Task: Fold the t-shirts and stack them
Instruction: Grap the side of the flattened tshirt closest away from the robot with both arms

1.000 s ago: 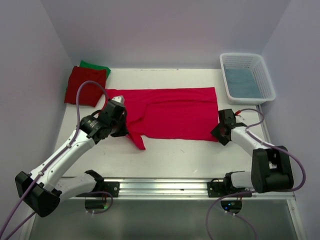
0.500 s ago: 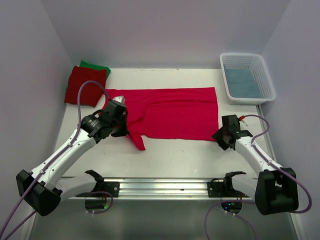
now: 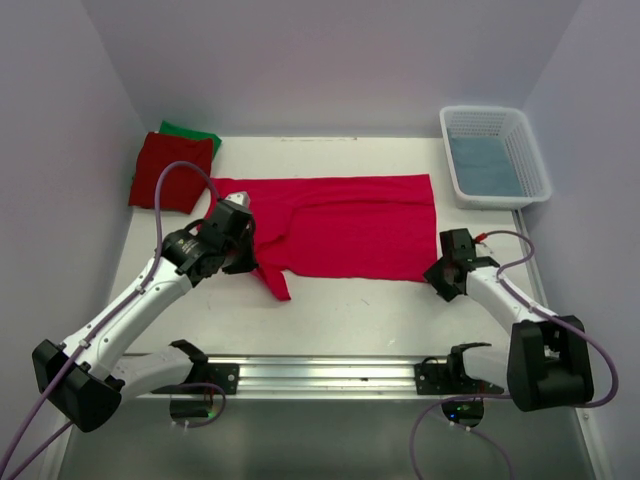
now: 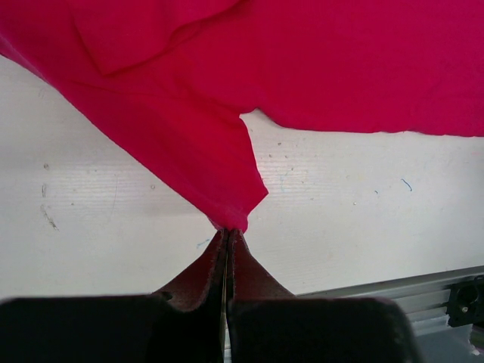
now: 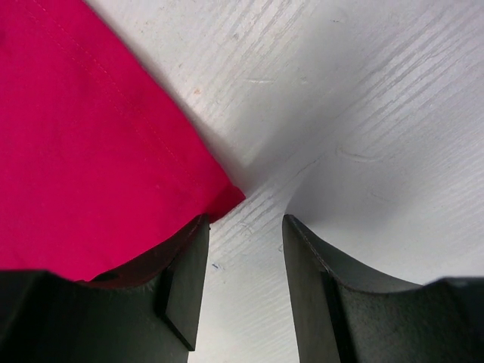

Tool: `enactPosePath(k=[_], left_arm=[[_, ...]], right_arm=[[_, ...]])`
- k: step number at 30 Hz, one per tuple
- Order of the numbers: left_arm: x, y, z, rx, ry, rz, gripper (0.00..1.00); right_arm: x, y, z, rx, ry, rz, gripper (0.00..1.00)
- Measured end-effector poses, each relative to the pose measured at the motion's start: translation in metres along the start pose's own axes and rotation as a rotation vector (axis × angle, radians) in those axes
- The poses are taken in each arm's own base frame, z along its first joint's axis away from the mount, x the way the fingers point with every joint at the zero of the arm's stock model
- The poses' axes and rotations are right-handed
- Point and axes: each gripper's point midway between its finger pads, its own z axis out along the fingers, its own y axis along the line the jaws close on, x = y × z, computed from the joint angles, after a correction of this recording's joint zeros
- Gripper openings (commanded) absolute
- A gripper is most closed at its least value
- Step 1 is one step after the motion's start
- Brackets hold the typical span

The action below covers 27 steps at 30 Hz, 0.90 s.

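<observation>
Black right gripper (image 5: 243,221): jaws apart, empty; your nearer arm for the shirt's near-right corner.
Left gripper (image 4: 227,233): clamped on a sleeve tip.
Crimson-pink shirt (image 3: 345,225): mostly flat on the table (image 3: 350,310), long axis left-right, that corner just ahead-left of your parted jaws.

White table (image 3: 340,310) (scuffed), pale lilac walls (image 3: 330,60)

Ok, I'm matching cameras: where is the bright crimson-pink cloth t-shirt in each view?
Top external: bright crimson-pink cloth t-shirt spread mid-table.
Left wrist: fills the top; pointed flap pinched in the left gripper.
Right wrist: left half; its corner just ahead of the open right gripper.
Shared landmark: the white tabletop.
</observation>
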Motion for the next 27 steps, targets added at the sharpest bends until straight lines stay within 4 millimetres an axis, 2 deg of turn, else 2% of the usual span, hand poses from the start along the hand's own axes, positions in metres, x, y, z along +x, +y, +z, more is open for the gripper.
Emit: enactPosePath(k=[11, 14, 20, 23, 27], left_arm=[[0.004, 0.003, 0.003, -0.008, 0.011, 0.001, 0.00], [0.005, 0.003, 0.003, -0.009, 0.014, 0.001, 0.00], [0.005, 0.003, 0.003, -0.010, 0.014, -0.001, 0.00], [0.005, 0.003, 0.003, -0.010, 0.013, -0.004, 0.00], [0.004, 0.003, 0.002, -0.009, 0.009, -0.015, 0.00]], right_arm=[[-0.013, 0.009, 0.011, -0.001, -0.052, 0.010, 0.43], [-0.018, 0.013, 0.014, 0.000, -0.065, 0.017, 0.35], [-0.021, 0.018, 0.019, -0.009, -0.070, 0.024, 0.10], [-0.020, 0.018, 0.019, -0.013, -0.067, 0.027, 0.03], [-0.016, 0.014, 0.015, -0.022, -0.060, 0.022, 0.01]])
